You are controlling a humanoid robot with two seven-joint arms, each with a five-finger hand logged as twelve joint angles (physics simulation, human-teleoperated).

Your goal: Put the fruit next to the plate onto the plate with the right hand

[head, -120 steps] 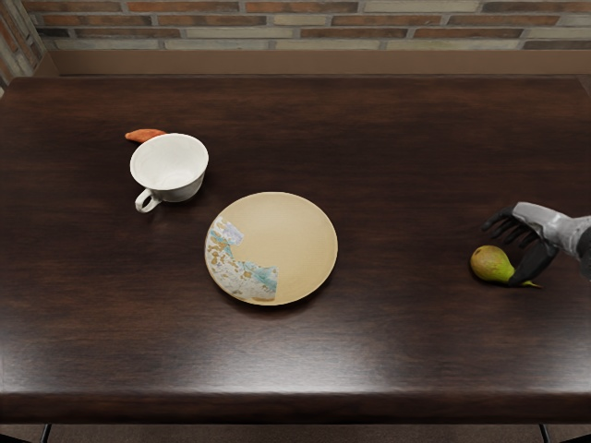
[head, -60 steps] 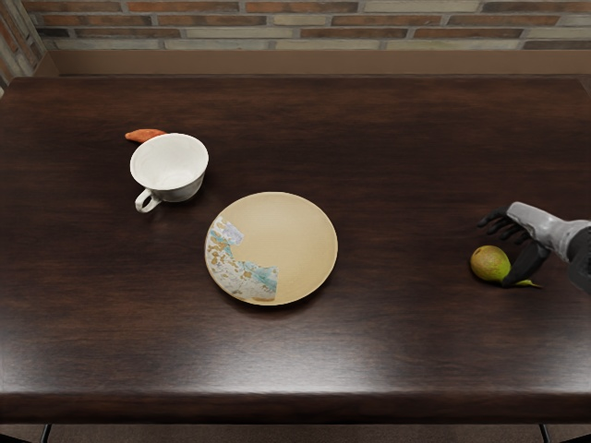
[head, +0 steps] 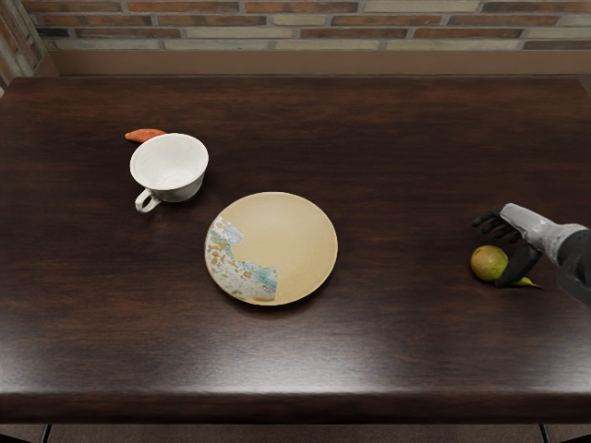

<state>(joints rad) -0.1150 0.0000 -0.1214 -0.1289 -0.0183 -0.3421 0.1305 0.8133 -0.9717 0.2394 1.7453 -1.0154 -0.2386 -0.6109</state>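
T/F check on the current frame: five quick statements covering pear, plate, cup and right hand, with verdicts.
1. The pear lies on the plate. False: it lies on the table, well to the plate's right.
2. The right hand is at the pear, fingers spread, near the table's right edge. True.
3. The cup is tipped on its side. False: it stands upright, opening up.
4. The cup stands up and left of the plate, apart from it. True.
5. The orange item sits inside the cup. False: it lies on the table just behind the cup.
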